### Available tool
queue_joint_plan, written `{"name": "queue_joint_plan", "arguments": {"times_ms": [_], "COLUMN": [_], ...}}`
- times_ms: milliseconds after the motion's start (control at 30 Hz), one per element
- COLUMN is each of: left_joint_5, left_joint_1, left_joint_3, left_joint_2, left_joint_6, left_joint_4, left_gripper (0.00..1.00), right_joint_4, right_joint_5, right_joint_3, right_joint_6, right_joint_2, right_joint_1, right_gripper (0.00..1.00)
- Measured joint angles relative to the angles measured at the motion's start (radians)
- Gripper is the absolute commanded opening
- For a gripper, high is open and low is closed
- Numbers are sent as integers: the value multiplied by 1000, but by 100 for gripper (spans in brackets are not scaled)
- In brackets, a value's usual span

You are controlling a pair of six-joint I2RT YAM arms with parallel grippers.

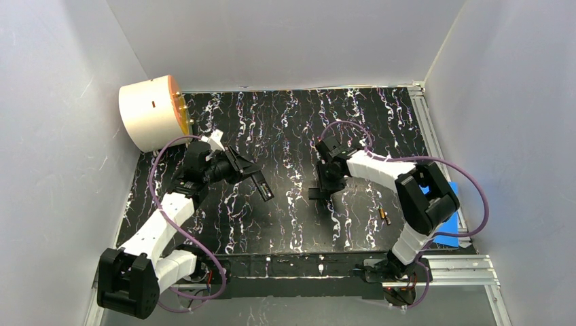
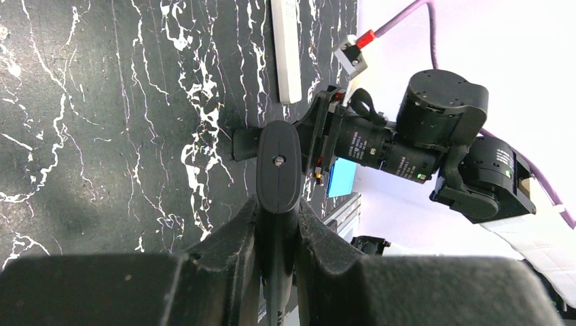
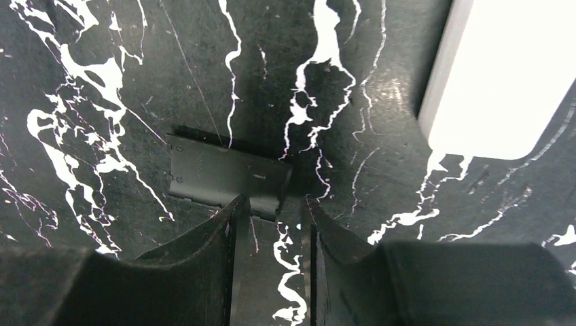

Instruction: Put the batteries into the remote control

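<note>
Black cover lying on the tabletop looks next, so the right tool (image 3: 273, 210), narrowly parted at the black cover (image 3: 217, 176), should close on it while the left tool (image 2: 278, 207) grips the remote control (image 2: 278, 156) level.

A black table top (image 1: 292, 129) veined with white marbling fills the floor of a plain white walled enclosure (image 1: 285, 41). At its far left corner a cream drum (image 1: 146, 112) lies on its side, its orange face (image 1: 178, 102) turned toward the table. A metal rail (image 1: 426, 125) borders the right edge, and a blue sheet (image 1: 447, 239) lies near its front end.
</note>
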Motion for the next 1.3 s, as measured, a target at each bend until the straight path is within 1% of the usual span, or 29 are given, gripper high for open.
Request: {"name": "queue_joint_plan", "arguments": {"times_ms": [67, 200, 300, 433, 533, 633, 767, 867, 967, 1033, 1133, 1300], "left_joint_5": [-3, -5, -5, -5, -8, -17, -66, -134, -225, -285, -377, -468], "left_joint_1": [0, 0, 0, 0, 0, 0, 0, 0, 0, 1, 1, 1], "left_joint_3": [0, 0, 0, 0, 0, 3, 51, 136, 241, 302, 394, 497], "left_joint_2": [-2, -3, -3, -5, -13, -24, -54, -88, -147, -189, -253, -312], "left_joint_6": [0, 0, 0, 0, 0, 3, 27, 59, 95, 113, 138, 172], "left_joint_4": [0, 0, 0, 0, -1, -16, -124, -243, -369, -444, -566, -708], "left_gripper": [0, 0, 0, 0, 0, 0, 0, 0, 0, 0, 0, 0], "right_joint_4": [0, -3, 1, 9, 34, 77, 148, 231, 317, 348, 378, 468], "right_joint_5": [-20, -29, -33, -36, -10, 48, 176, 325, 512, 613, 775, 991], "right_joint_3": [0, 6, 10, 9, -2, -29, -36, -36, -35, -24, 23, 37], "right_joint_6": [-5, -2, 6, 18, 10, -30, -117, -220, -344, -410, -528, -732], "right_joint_2": [15, 34, 41, 40, 26, -23, -94, -118, -96, -54, 52, 150], "right_joint_1": [1, 1, 1, 1, 1, 5, 22, 69, 141, 172, 192, 233], "right_gripper": [35, 12, 1, 1, 1, 1, 1, 1, 1, 1, 1, 1]}}
